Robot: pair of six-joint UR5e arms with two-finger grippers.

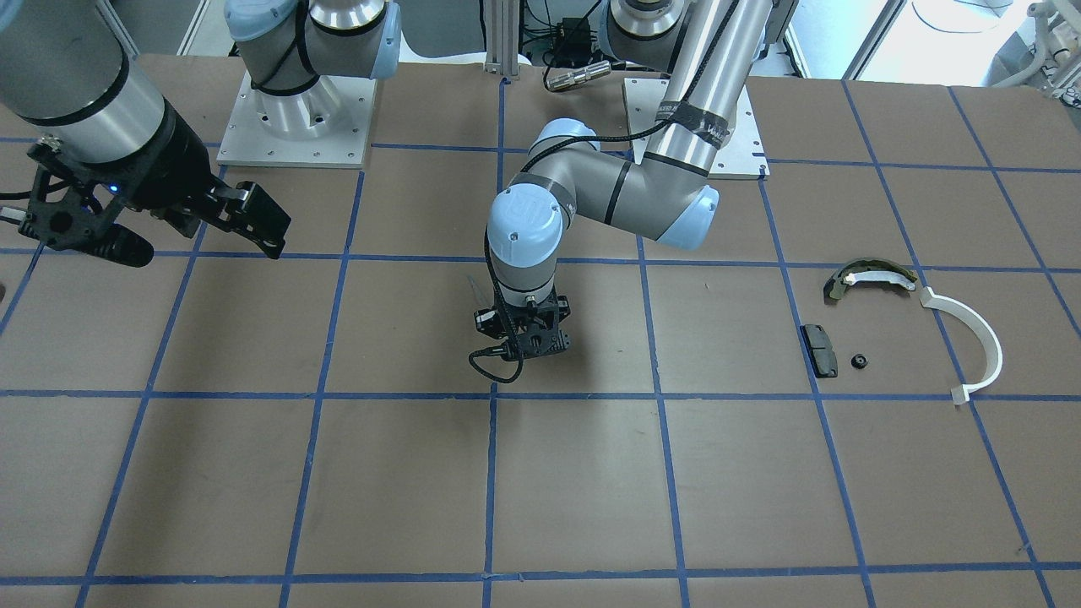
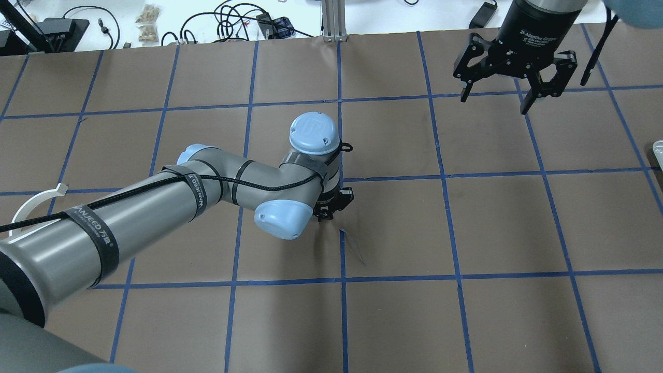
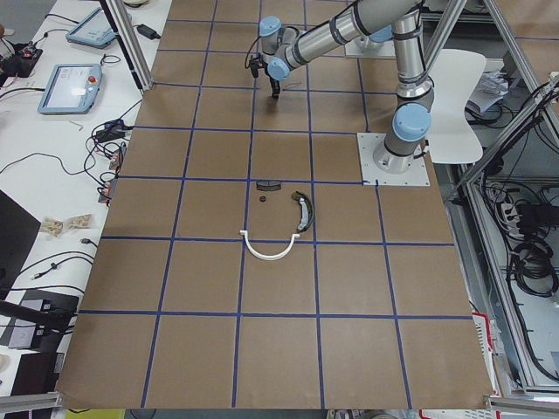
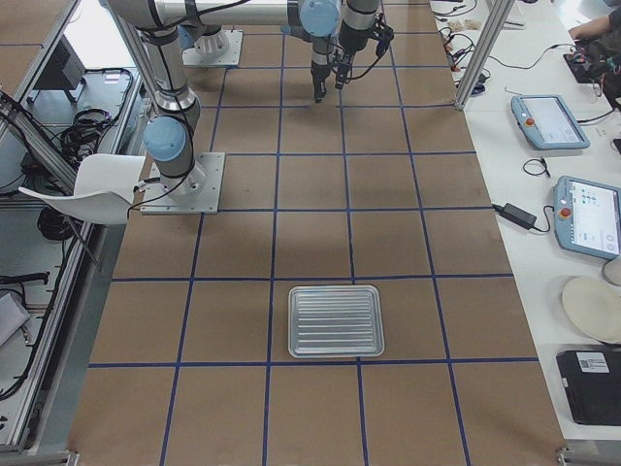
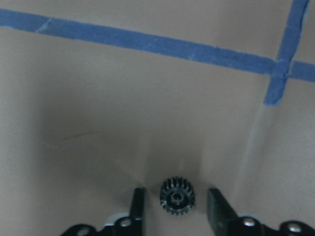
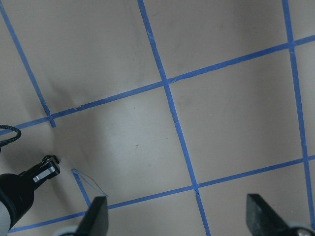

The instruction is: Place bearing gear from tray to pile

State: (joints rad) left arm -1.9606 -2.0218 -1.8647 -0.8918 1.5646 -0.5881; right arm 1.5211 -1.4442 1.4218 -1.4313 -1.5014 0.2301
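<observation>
The bearing gear (image 5: 177, 196), small, black and toothed, lies on the brown table between the fingers of my left gripper (image 5: 177, 209). The jaws are open, with a gap on each side of the gear. This gripper points straight down at the table's middle (image 1: 528, 342). The pile lies apart on my left: an olive-and-white brake shoe (image 1: 870, 277), a white half-ring (image 1: 971, 342), a black pad (image 1: 819, 349) and a small black round part (image 1: 860, 361). The silver ribbed tray (image 4: 336, 320) is empty on my right. My right gripper (image 2: 518, 96) hangs open and empty above the table.
The table is brown paper with a grid of blue tape lines (image 1: 490, 397). The arm bases stand on metal plates (image 1: 296, 127) at the robot's side. Cables and tablets lie on the white bench (image 4: 553, 121) beyond the far edge.
</observation>
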